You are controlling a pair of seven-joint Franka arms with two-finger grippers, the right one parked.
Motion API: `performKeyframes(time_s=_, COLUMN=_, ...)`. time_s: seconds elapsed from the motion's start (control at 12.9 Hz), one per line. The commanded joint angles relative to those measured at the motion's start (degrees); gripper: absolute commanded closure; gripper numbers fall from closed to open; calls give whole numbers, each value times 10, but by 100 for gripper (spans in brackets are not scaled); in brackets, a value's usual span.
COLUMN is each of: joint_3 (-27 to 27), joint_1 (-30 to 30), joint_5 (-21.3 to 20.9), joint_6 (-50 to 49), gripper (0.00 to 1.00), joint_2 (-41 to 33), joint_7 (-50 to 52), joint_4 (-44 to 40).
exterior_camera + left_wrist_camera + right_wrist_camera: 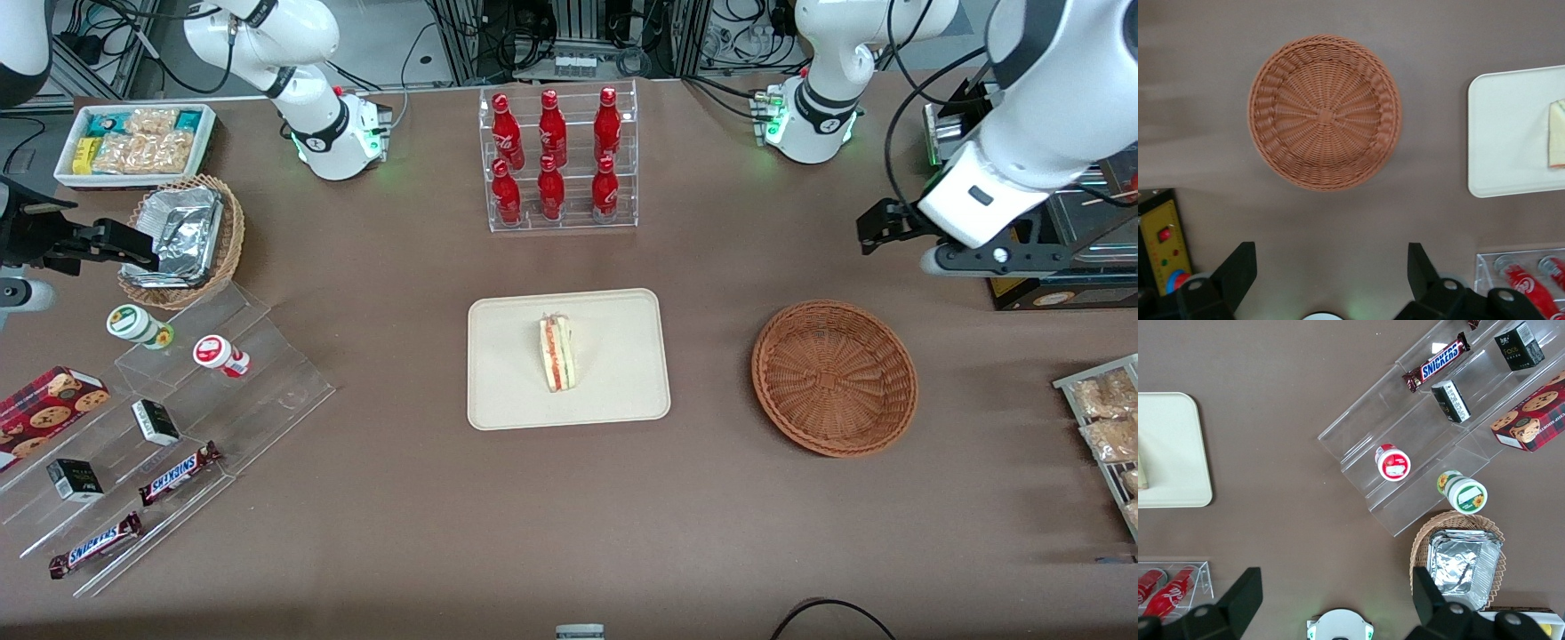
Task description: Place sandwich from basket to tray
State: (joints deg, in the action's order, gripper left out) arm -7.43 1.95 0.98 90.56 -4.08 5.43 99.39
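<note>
mid-table, our sandwich (pixel 557 353) sits on the tray (pixel 507 391), basket (pixel 834 377) empty, our hand (pixel 1331 270) wide and raised; little risk beyond nudging the bottles (pixel 553 156) retreating.

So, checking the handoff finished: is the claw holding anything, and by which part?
Nothing. The claw is open and empty above the table; the sandwich lies on the tray.

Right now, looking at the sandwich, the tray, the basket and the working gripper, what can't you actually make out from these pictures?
- Sandwich on the tray: the left wrist and right wrist views cut it off at the picture's edge; only the front view shows it whole.
- Tray: cut off in both wrist views.
- Basket: empty; its underside is hidden.
- Gripper: open above the table, nearer the basket than the bottle rack; in the front view, its fingertips are too small to separate.
</note>
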Motion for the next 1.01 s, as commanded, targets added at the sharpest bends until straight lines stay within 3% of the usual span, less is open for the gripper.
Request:
performKeyframes(time_s=0.0, joint_3=-2, joint_1=-29, joint_5=9, joint_6=-2, gripper=0, joint_2=-20, joint_7=-43, joint_4=10)
performKeyframes(time_s=0.93, joint_3=10, joint_1=-11, joint_5=-2, joint_6=-13, gripper=0, joint_2=68, joint_7=-39, joint_4=-136)
